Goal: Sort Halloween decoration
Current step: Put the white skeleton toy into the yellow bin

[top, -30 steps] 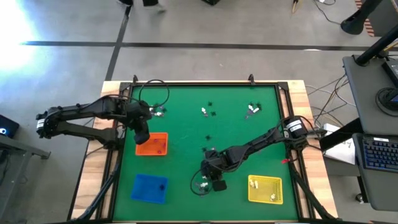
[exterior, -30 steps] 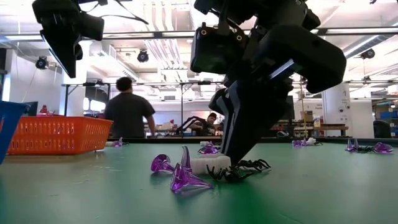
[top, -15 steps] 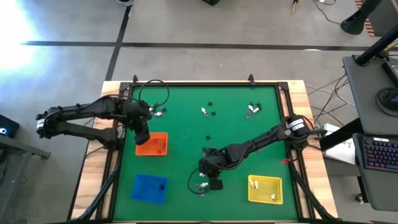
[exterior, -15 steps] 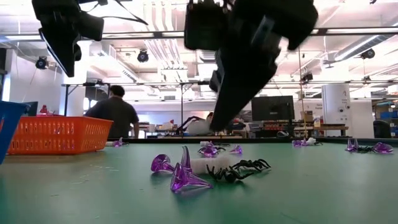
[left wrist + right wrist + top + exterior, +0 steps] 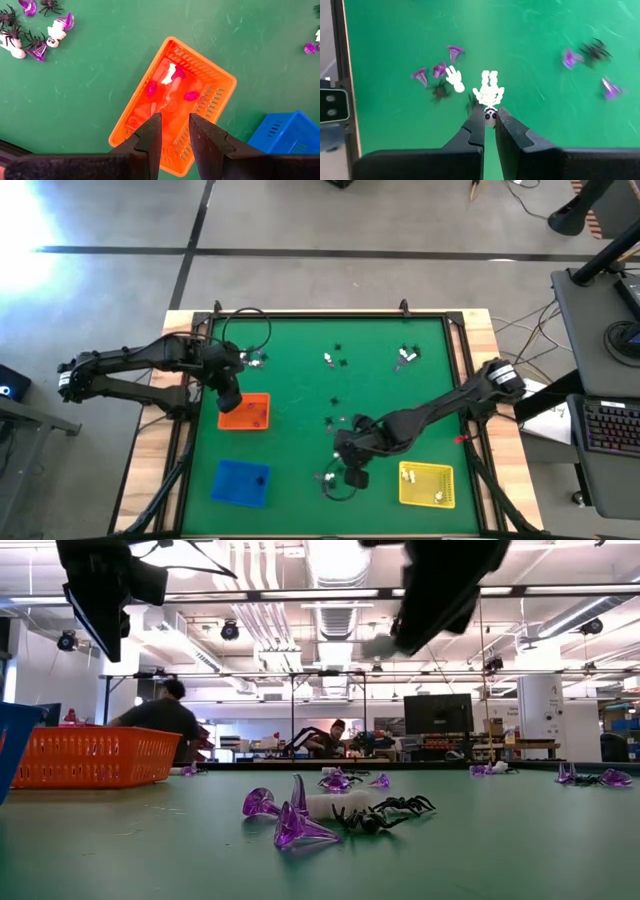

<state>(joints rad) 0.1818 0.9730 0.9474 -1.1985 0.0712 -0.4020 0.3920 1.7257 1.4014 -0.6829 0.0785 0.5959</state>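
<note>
One white skeleton (image 5: 489,91) hangs pinched by its head in the right jaws.

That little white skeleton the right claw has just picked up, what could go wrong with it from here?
The right gripper pinches the white skeleton only by its head, so the dangling body might slip free on the way. The yellow tray is small; a release off centre could miss it. The left gripper hovers over the orange tray, well clear.
</note>
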